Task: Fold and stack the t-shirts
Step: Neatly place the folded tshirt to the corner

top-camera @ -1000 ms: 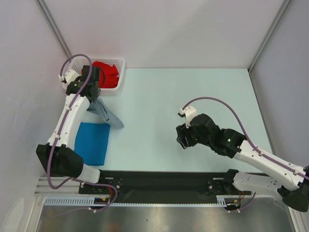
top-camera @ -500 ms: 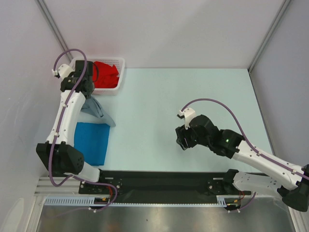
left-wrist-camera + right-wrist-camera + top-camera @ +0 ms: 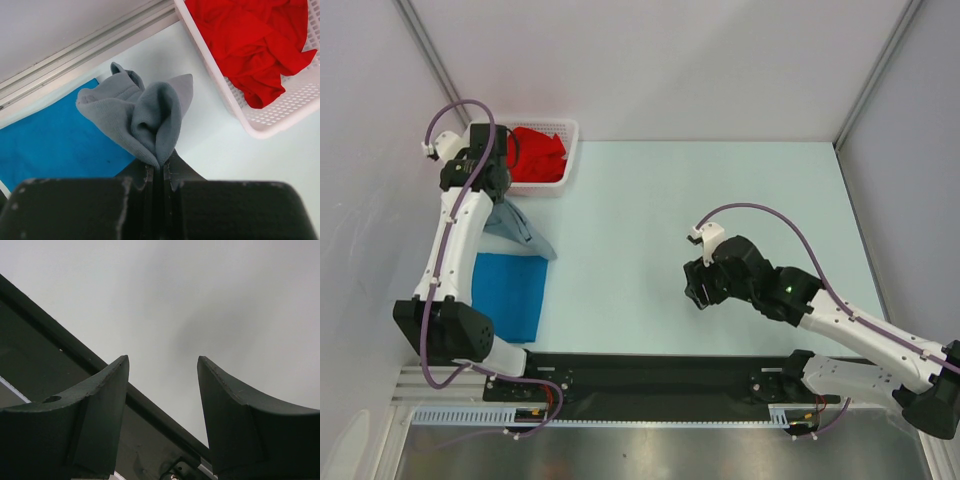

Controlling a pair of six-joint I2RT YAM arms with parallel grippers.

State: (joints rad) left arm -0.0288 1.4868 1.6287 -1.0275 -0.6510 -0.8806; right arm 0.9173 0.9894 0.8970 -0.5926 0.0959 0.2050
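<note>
The white basket [image 3: 571, 150] sat in the far left corner of the pale table [image 3: 720, 200]. The red t-shirt [image 3: 538, 155] lay all bunched up inside the basket. Just in front of the basket, on the side nearer the arms, the left gripper [image 3: 160, 167] was pinched tight on the grey t-shirt [image 3: 135, 120]. The grey shirt hung from it in soft, thick folds and spread out below. I could not tell how much of it lay on the table. A bit farther from the basket, right next to the grey shirt, the blue t-shirt [image 3: 508, 295] lay flat on the table, folded into a neat block. The right gripper [image 3: 162, 375] was well away from the basket, out over the bare middle of the table toward the right. Its two dark fingers [image 3: 95, 395] stood apart, and there was nothing between them.
</note>
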